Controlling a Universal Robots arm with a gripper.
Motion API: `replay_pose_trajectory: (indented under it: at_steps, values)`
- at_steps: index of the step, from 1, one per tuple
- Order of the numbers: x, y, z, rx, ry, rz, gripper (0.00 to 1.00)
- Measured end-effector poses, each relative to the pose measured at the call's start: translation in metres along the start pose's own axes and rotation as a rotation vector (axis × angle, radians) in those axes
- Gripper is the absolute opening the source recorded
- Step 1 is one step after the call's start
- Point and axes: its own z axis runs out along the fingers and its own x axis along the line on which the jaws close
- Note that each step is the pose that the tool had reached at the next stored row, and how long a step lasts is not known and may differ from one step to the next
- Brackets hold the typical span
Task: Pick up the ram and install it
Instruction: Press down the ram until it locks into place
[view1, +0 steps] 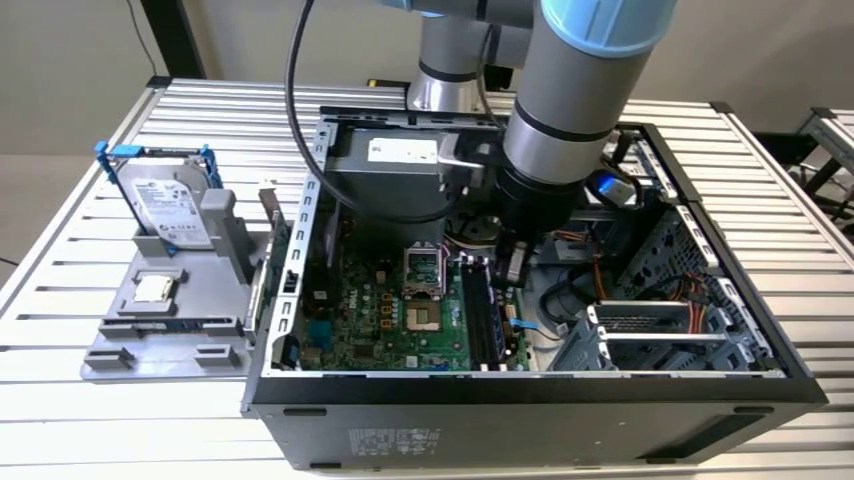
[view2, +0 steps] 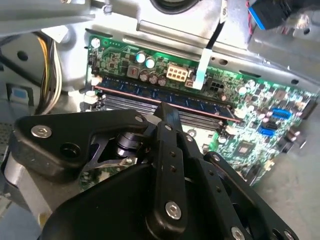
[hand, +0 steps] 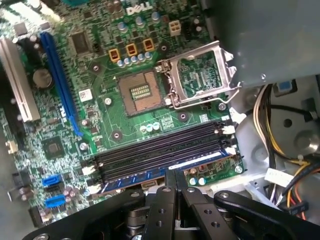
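Ram (hand: 165, 172) sits in outermost black slot on motherboard (hand: 100, 100), inside open PC case (view1: 747, 370) — toward exterior view's right of CPU socket (hand: 141, 92). Gripper (hand: 175, 181) directly above ram, fingers pressed together at its top edge, seemingly pushing rather than gripping. Judgement: light, stiff, thin board, fragile chips — hold by long edges, press evenly.

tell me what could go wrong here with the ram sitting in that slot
1. The ram lies in the outermost slot with the gripper right above it; if it is not square, pressing could jam it.
2. The white slot latches may not have closed.
3. The open cpu socket nearby is exposed to a slip.
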Motion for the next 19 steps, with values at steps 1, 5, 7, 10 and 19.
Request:
replay_pose_trajectory:
  at_steps: [1,5,7,10,19]
  values:
    - [0.0,0.0,0.0,0.0003,0.0012,-0.019,0.0]
    - [0.0001,0.0,0.0,0.0015,0.0056,-0.091,0.0]
    - [0.0,0.0,0.0,0.0021,0.008,-0.127,0.0]
    - [0.0,0.0,0.0,0.0037,0.0143,-0.176,0.0]
    - [0.0002,0.0004,0.0,0.0065,0.0264,-0.25,0.0]
